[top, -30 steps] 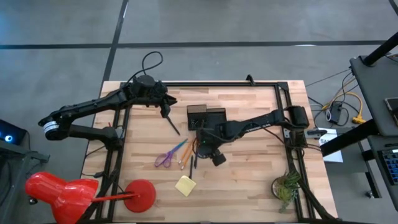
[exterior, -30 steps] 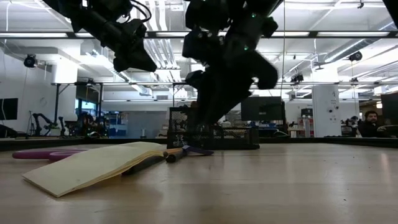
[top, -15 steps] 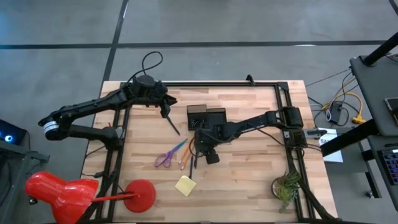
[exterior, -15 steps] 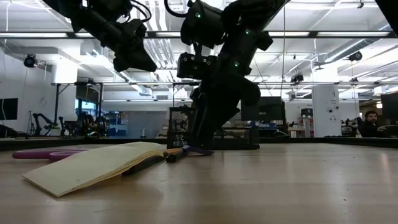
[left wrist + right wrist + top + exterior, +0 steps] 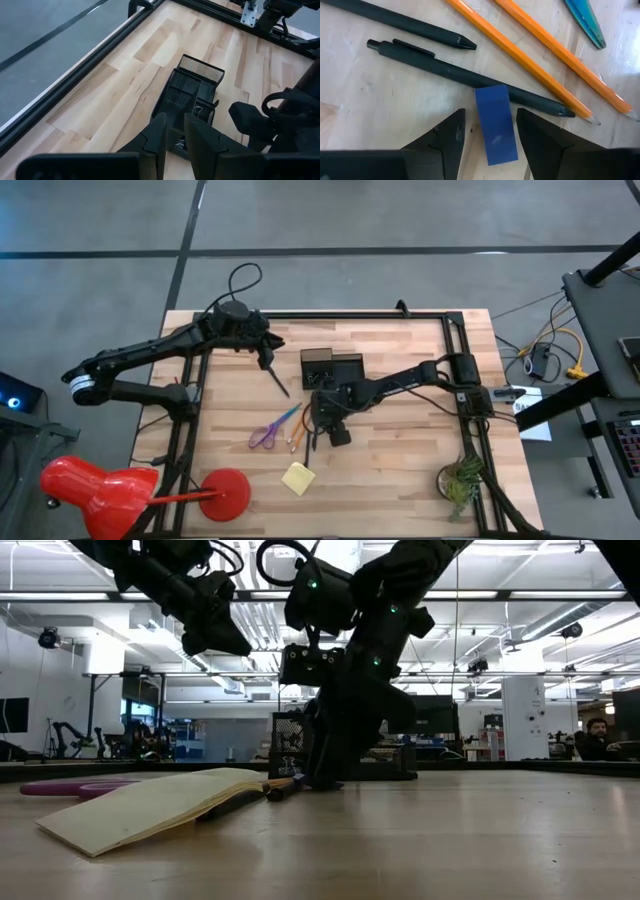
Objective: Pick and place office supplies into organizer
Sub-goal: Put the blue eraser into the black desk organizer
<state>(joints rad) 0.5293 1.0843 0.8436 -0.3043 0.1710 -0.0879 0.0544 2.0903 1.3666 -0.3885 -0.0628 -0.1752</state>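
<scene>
A wooden table is being viewed from above, with a small black mesh organizer standing near its middle. Just in front of the organizer, the right gripper is being lowered onto a cluster of supplies. In its wrist view, its two dark fingers are being held apart on either side of a small blue rectangular block, which is lying on the wood and against a black pen; the fingers are not seen closing on it. Two orange pencils are lying just beyond the black pen, and a second black pen is lying beside it. Purple-handled scissors are lying to the left of this cluster, and a yellow sticky-note pad is lying farther forward from the organizer. The left gripper is being held above the table to the left of the organizer, its fingers nearly together, a dark pen-like stick lying on the wood below. A red lamp and a green plant are standing at the front corners.
</scene>
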